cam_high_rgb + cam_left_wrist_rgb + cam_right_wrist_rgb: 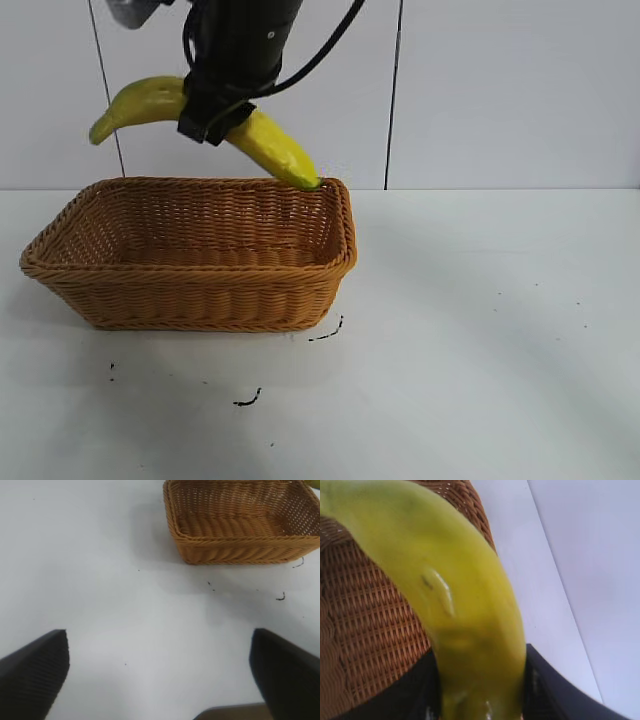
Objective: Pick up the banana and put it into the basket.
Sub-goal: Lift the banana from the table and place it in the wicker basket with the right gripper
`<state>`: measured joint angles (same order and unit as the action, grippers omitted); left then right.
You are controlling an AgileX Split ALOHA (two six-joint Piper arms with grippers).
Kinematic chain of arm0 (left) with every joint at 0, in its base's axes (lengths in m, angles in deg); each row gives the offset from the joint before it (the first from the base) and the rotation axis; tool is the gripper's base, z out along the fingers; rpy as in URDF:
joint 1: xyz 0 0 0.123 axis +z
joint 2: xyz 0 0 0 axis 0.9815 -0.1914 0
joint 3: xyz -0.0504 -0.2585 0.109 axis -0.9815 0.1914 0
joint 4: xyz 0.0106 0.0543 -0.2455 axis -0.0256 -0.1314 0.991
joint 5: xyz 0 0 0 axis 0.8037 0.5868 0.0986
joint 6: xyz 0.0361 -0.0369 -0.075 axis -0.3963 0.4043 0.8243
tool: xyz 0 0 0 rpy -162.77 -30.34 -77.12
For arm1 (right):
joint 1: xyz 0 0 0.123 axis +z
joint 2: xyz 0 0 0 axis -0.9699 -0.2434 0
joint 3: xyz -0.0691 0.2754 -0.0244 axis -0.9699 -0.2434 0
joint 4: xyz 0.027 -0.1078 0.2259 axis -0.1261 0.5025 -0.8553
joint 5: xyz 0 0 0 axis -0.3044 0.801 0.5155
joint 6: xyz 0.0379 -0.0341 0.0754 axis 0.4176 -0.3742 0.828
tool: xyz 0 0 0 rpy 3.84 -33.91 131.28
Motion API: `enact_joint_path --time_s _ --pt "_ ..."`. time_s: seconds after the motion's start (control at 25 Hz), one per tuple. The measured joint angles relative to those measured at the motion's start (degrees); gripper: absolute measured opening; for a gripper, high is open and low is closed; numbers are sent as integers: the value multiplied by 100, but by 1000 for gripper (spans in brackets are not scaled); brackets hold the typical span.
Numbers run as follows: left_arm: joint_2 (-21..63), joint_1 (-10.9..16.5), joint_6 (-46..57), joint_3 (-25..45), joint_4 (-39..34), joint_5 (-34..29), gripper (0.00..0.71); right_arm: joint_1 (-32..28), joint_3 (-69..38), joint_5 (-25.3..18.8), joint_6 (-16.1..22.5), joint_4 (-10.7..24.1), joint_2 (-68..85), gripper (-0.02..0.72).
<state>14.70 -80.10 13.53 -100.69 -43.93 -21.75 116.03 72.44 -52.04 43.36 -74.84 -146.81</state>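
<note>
- The banana (262, 140) hangs in the air above the far rim of the basket (190, 300), pinched across its middle by the right claw (213, 118), whose fingers are closed tight on the fruit.
- The fruit is tilted: its greenish stem end pokes out beyond the basket's far left corner, while its dark tip dips down to about the level of the braided rim near the basket's far right corner; whether tip and rim touch cannot be told.
- In the right wrist view the banana (455, 605) fills the frame with the basket's woven floor (365, 630) spread beneath it, so the fruit looks already over the opening, not outside it.
- Judged from this, the pick-up is done and the carry is all but over; what remains is to lower the fruit past the rim, let go, and pull the arm away.
- The basket itself sits upright on the white tabletop (500, 320) and holds nothing yet that can be seen.
- The left claw (160, 680) is parked well away from the basket, high over bare tabletop, its dark fingers (35, 672) spread wide and holding nothing.
- A few small dark specks (248, 400) lie on the tabletop just in front of the basket.
</note>
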Motion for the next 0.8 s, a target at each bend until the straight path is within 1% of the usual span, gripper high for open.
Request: enact_joint_path --time_s 0.12,0.44,0.48,0.52,0.6,0.64,0.68,0.72,0.8 --pt "0 0 0 0 0 0 695 0 0 130 0 -6 -233 314" --pt "0 0 0 0 0 0 695 0 0 125 0 -37 -328 315" --pt "0 0 0 0 0 0 695 0 0 119 0 -42 -328 330" --pt "0 0 0 0 0 0 695 0 0 114 0 -48 -328 377" --pt "0 0 0 0 0 0 695 0 0 128 25 -47 -322 518" --pt "0 0 0 0 0 0 695 0 0 128 85 -47 -322 568" --pt "0 0 0 0 0 0 695 0 0 128 142 -47 -317 608" --pt "0 0 0 0 0 0 695 0 0 128 211 -49 -308 632" --pt "0 0 0 0 0 0 695 0 0 115 334 -49 -238 653"
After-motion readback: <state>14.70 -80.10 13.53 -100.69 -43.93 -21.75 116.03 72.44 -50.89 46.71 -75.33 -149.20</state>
